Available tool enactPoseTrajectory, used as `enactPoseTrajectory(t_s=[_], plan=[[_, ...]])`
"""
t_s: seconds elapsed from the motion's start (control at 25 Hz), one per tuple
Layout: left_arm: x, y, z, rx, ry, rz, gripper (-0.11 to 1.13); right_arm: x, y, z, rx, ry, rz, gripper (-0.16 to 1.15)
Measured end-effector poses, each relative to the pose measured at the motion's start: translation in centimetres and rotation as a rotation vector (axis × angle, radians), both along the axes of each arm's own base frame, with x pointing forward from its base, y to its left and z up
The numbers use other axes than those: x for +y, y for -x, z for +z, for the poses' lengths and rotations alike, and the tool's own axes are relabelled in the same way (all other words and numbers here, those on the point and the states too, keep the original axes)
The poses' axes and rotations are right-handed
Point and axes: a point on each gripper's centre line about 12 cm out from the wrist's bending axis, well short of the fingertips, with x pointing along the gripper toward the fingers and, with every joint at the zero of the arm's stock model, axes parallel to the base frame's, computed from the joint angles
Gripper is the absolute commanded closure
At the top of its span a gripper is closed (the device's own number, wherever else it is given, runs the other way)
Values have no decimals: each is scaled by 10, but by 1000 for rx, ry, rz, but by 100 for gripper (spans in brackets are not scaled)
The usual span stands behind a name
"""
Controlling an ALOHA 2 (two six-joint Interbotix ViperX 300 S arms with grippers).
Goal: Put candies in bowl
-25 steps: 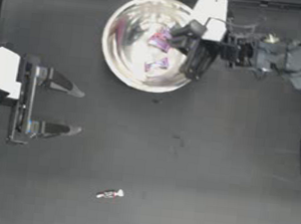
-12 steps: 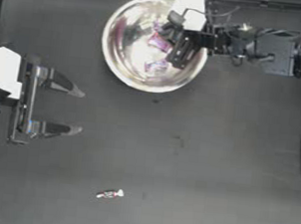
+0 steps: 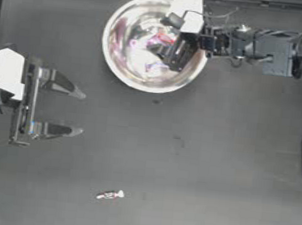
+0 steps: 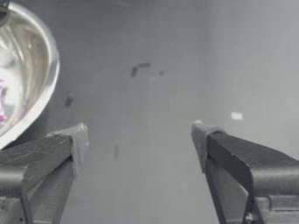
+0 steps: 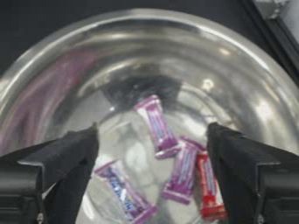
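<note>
The right gripper (image 5: 151, 148) hangs over the metal bowl (image 3: 118, 61) at twelve o'clock, fingers apart above four candies (image 5: 156, 122) inside — drop seemingly done — so next comes the twisted-end candy (image 3: 109, 195) at six o'clock on the tabletop (image 3: 227, 182), while the left gripper (image 3: 72, 112) waits spread at nine.

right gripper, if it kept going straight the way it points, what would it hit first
Probably the candies lying in the bowl: the right gripper hangs open over them, aimed at its inside. Depth is unclear.
</note>
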Motion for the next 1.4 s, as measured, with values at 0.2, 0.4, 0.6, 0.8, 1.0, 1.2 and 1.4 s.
enactPoseTrajectory(t_s=[0.2, 0.4, 0.6, 0.8, 1.0, 1.2, 1.4], plan=[[-1, -1, -3, 16, 4, -5, 1, 29, 6, 12, -19, -4, 47, -1], [-3, 0, -5, 33, 10, -17, 1, 70, 25, 40, -80, -15, 101, -1], [-5, -4, -13, 89, 25, -32, 1, 107, 46, 61, -133, -14, 170, -1], [-7, -12, -14, 135, 55, -45, 1, 140, 70, 74, -184, -31, 232, -1], [-16, -25, -20, 200, 107, -68, 1, 159, 93, 84, -244, -41, 286, -1], [-34, -42, -24, 248, 153, -112, 1, 170, 110, 88, -291, -56, 317, -1], [-49, -62, -35, 341, 176, -156, 1, 177, 120, 92, -316, -61, 333, -1]])
